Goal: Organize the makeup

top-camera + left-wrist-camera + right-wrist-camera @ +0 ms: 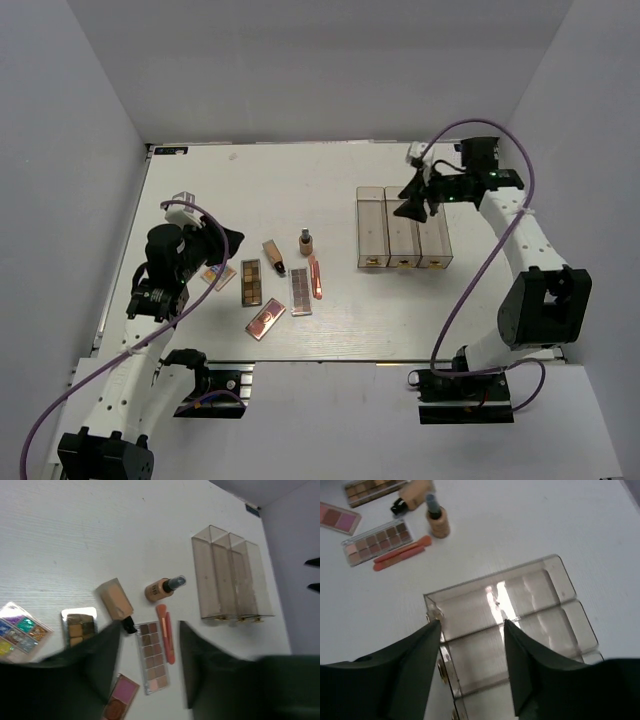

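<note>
The makeup lies left of centre on the white table: a glitter palette (pixel 215 276), a brown palette (pixel 251 283), a beige tube (pixel 274 256), an upright tan bottle (pixel 305 241), a thin pink stick (pixel 316 276), a long eyeshadow palette (pixel 300 291) and a rose-gold compact (pixel 265 319). My left gripper (pixel 225 245) hovers open and empty above them; in the left wrist view it (pixel 150 627) frames the long palette (pixel 152 655) and the stick (pixel 166 632). My right gripper (pixel 471 624) is open and empty above the clear box (pixel 520 610).
The clear three-compartment box (pixel 402 228) stands right of centre, its compartments empty. Grey walls close in the table on the left, back and right. The table's near edge runs just in front of the compact.
</note>
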Robot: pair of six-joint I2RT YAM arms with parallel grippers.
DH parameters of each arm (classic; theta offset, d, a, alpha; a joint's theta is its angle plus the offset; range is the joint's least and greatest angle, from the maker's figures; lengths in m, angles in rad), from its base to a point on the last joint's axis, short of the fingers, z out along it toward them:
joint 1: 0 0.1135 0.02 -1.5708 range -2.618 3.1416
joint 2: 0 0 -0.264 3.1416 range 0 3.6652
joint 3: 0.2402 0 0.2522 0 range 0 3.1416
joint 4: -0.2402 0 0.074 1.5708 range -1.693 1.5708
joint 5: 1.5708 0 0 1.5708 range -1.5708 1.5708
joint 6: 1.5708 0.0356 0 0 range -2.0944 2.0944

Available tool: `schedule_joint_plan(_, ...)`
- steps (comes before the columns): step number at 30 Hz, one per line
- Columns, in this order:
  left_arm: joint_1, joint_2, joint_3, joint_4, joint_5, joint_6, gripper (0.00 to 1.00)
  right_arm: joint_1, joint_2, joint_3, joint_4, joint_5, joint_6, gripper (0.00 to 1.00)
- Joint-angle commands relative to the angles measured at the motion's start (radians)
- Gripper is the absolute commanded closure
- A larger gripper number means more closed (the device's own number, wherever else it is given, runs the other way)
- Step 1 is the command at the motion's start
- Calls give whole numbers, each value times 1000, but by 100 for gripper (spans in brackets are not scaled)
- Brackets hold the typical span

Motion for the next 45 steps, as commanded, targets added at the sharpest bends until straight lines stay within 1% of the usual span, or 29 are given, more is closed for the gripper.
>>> schedule_joint_plan(1,3,8,-7,9,44,2,55,103,-79,-53,-3,-63,-124,44)
schedule_joint_plan(2,3,13,-4,6,57,2,61,161,-89,-102,23,-41,-119,45)
schedule_joint_plan(3,3,13,-4,0,60,2,66,180,-109,-127,54,-31,-113,45)
schedule_joint_plan(4,3,13,0,-12,61,1,67,216,-115,-147,78,-23,-96,40)
schedule_joint_plan(5,3,16,0,-20,61,-1,65,238,-117,-162,120,-2,-78,35)
schedule_joint_plan(6,3,16,6,-38,54,-4,58,273,-112,-184,143,9,-55,29)
schedule_joint_plan(7,3,16,9,-52,44,-7,48,311,-108,-194,170,44,-29,24)
schedule_joint_plan(8,3,13,9,-60,32,-13,32,348,-103,-204,248,68,46,23)
schedule_joint_plan(9,3,11,11,-76,26,-16,27,390,-91,-228,299,105,90,21)
schedule_joint_plan(10,3,8,9,-83,24,-21,24,410,-85,-240,351,201,139,21)
schedule_joint_plan(11,3,1,9,-87,23,-28,23,431,-73,-245,428,242,205,19)
schedule_joint_plan(12,3,-2,5,-96,24,-31,22,482,-44,-247,459,288,241,18)
schedule_joint_plan(13,3,-7,3,-98,23,-36,22,496,-22,-231,479,347,267,18)
schedule_joint_plan(16,3,-24,-4,-109,21,-50,22,557,68,-167,508,447,359,19)
schedule_joint_plan(19,3,-36,-4,-123,18,-59,22,597,160,-103,501,487,414,21)
schedule_joint_plan(23,3,-41,0,-141,12,-62,22,617,245,-72,528,483,448,22)
schedule_joint_plan(29,-6,-42,-9,-144,11,-74,21,639,325,-24,554,463,456,22)
schedule_joint_plan(37,-6,-12,3,-133,20,-65,21,675,450,62,591,527,482,23)
schedule_joint_plan(40,-6,-7,8,-132,21,-64,21,682,475,77,599,547,479,26)
schedule_joint_plan(45,-6,-7,-3,-126,20,-71,21,686,495,91,603,590,465,37)
